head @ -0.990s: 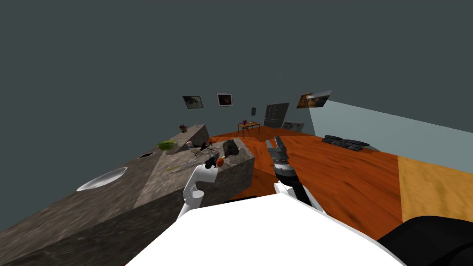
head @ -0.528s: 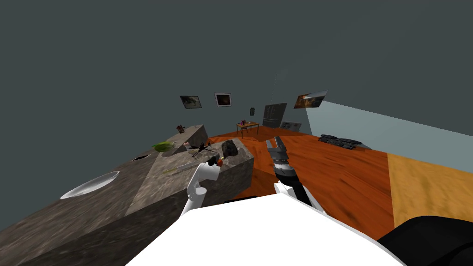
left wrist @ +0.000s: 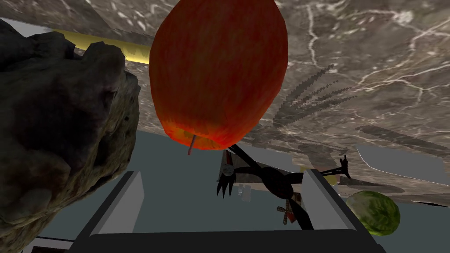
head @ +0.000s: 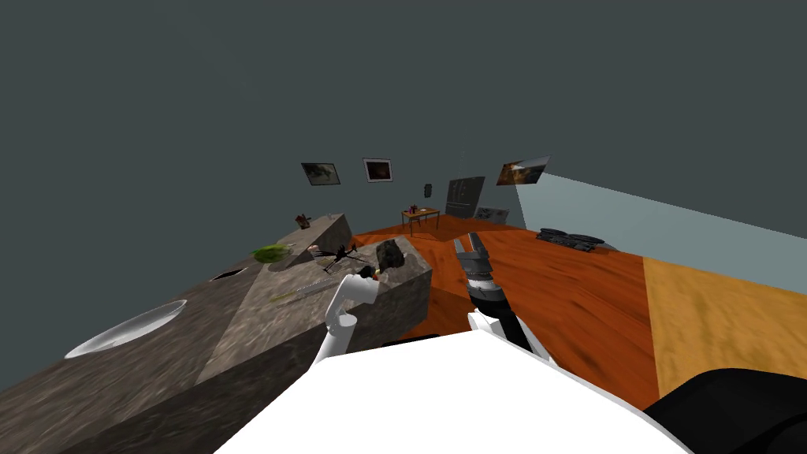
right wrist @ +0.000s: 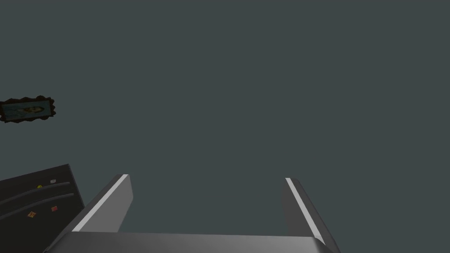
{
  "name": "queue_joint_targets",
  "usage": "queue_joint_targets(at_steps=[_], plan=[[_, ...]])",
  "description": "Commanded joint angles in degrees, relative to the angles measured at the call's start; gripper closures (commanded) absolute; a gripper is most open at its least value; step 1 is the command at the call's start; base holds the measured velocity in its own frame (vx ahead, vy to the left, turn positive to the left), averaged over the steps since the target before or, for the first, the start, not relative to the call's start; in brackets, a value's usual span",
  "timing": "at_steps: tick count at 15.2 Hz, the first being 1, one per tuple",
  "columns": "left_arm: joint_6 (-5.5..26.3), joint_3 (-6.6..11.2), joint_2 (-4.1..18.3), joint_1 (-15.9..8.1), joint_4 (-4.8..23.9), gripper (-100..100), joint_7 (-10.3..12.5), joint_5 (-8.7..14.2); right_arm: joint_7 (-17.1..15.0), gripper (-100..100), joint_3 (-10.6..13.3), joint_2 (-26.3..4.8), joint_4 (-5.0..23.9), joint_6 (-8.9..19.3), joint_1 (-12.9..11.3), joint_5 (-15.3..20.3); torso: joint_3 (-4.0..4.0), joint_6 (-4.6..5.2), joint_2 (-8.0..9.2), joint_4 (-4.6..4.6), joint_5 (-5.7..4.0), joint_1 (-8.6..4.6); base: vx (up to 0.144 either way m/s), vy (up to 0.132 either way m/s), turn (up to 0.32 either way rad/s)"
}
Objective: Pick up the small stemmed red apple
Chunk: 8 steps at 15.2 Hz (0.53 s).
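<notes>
Left pincer is open, with its two fingers spread wide. The red apple sits just in front of them, not yet between them. It lies on the grey stone counter, near the end, with its little stem pointing back at my hand. A dark lumpy thing sits just beside the apple. A thin black thing and a round green thing lie farther along the counter.

My left hand has pushed in closer over the last second. Before, the head view showed a clear red dot beside the pincer; now the pincer covers most of it. That whole picture has slid a bit too, which is my own move.

I think the reach is almost done. Next the fingers must go around the apple and close. One finger could bump the lump, and the round apple may roll.

Right pincer is open and holds nothing, out over the floor.
</notes>
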Motion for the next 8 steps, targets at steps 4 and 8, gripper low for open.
queue_joint_targets(at_steps=[4,8], plan=[[5.19,-0.65,-0.79,-1.26,0.66,-100,-1.82,-0.7,0.0,0,0.0,0.0,0.0,0.0,0.0,0.0,0.01,-0.01,0.01,0.0,0.0,0.01,0.014,0.002,-0.04],[9.14,-1.22,-1.77,-2.41,1.27,-100,-3.34,-1.35,0.0,0,0.0,0.0,0.0,0.0,0.0,0.0,0.05,-0.01,0.08,0.02,0.0,0.02,-0.004,0.006,-0.023]])
